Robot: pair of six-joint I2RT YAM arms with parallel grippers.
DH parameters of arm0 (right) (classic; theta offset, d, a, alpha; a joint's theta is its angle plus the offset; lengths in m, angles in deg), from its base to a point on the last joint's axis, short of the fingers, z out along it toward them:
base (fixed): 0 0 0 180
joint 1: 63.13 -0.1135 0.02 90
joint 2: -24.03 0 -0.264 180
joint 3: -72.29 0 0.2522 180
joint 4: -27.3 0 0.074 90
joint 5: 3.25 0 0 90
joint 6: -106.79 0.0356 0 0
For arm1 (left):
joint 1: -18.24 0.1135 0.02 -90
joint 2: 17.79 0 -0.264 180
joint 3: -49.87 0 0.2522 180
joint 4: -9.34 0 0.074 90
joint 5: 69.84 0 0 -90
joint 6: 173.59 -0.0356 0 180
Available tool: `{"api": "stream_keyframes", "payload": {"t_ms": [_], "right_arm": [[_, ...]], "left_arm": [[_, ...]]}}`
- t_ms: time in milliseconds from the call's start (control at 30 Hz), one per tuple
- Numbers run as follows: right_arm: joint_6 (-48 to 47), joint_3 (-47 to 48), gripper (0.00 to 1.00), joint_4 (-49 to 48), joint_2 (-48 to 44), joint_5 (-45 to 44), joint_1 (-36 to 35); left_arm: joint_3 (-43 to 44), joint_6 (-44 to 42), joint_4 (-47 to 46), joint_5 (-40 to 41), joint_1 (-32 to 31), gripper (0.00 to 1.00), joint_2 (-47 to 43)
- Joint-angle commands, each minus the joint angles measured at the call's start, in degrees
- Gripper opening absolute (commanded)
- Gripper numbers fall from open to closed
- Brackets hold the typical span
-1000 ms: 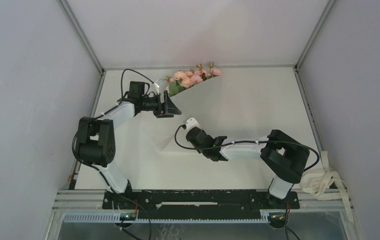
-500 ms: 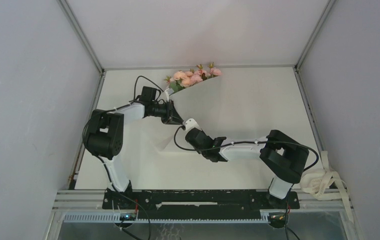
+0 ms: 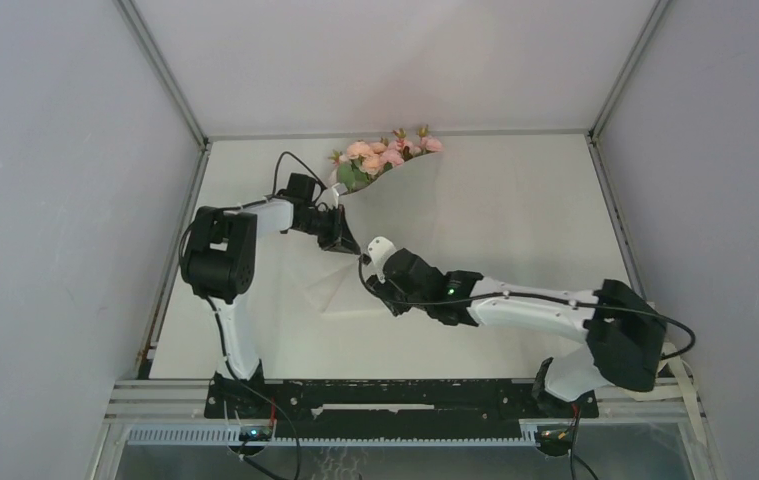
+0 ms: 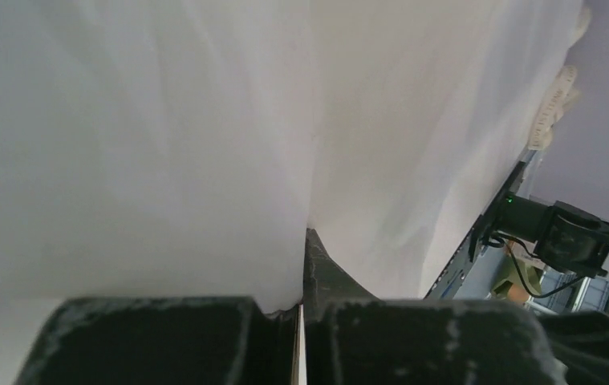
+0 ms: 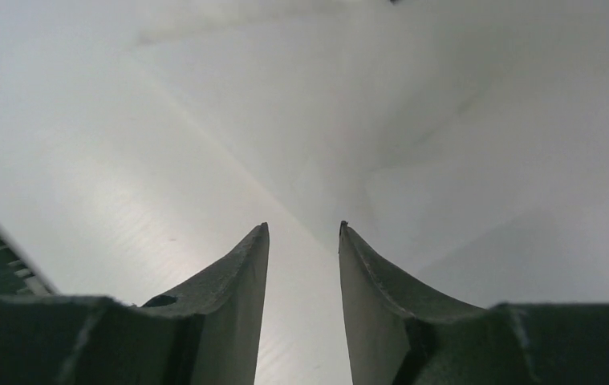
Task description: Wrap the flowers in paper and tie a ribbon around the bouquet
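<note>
The flowers [image 3: 385, 155], pale pink roses with green leaves, lie at the back of the table, their stems hidden under the paper [image 3: 395, 215]. The sheet is folded over them and runs down to a point near the middle of the table. My left gripper [image 3: 345, 243] is shut on the paper's left edge. In the left wrist view the paper [image 4: 164, 136] fills most of the frame and covers one finger of the gripper [image 4: 307, 234]. My right gripper [image 3: 370, 284] stands open just over the paper [image 5: 325, 152], nothing between its fingers [image 5: 303, 228]. A strand of the cream ribbon [image 3: 693, 398] shows at the near right, mostly hidden by the right arm.
Grey walls close in the table [image 3: 515, 220] on three sides. The black rail [image 3: 395, 397] with the arm bases runs along the near edge. The right arm's elbow [image 3: 630, 345] reaches close to the right wall.
My left gripper has moved in to the paper's edge and shut on it. My right gripper's jaws have opened, and the right arm's elbow has swung out to the right.
</note>
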Motion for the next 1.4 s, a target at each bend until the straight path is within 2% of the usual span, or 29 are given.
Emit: {"api": "stream_keyframes", "payload": {"t_ms": [0,100,233,367,500,667,867,967,1067,1200,1367], "right_arm": [[0.0,-1.3,0.46,-3.1,-7.6,15.3,2.9],[4.6,-2.6,0.44,-9.3,-6.7,16.3,7.1],[13.9,-1.7,0.30,-16.3,1.2,15.6,11.4],[16.7,-0.5,0.19,-15.9,9.6,15.2,11.1],[19.0,-4.1,0.14,-16.3,11.3,16.4,9.7],[22.0,-9.3,0.12,-16.3,10.3,17.4,6.9],[21.2,-11.6,0.13,-12.4,3.4,18.7,4.8],[19.7,-11.6,0.14,-12.5,-1.6,21.3,8.0],[20.1,-11.5,0.15,-17.4,-3.9,28.0,14.2],[23.7,-8.0,0.15,-23.9,0.3,32.8,19.7],[25.7,-2.0,0.14,-26.3,11.1,36.7,18.0]], "left_arm": [[2.2,-3.1,1.3,1.7,0.6,0.00,0.9],[2.3,-3.4,1.3,2.2,0.7,0.00,1.0],[2.4,-3.8,1.5,2.4,0.7,0.00,0.9],[2.4,-4.4,1.8,2.8,0.7,0.00,0.7],[2.4,-4.7,1.9,3.2,0.7,0.00,0.8],[2.6,-4.9,1.7,4.5,0.7,0.00,0.9],[2.4,-5.7,1.5,5.0,0.6,0.00,0.2],[2.0,-6.2,1.5,4.8,0.4,0.00,-0.3],[1.5,-6.8,1.6,5.0,0.2,0.00,-0.7],[1.4,-6.9,1.5,5.2,0.0,0.00,-1.0],[1.3,-6.8,1.5,4.8,0.0,0.00,-0.7]]}}
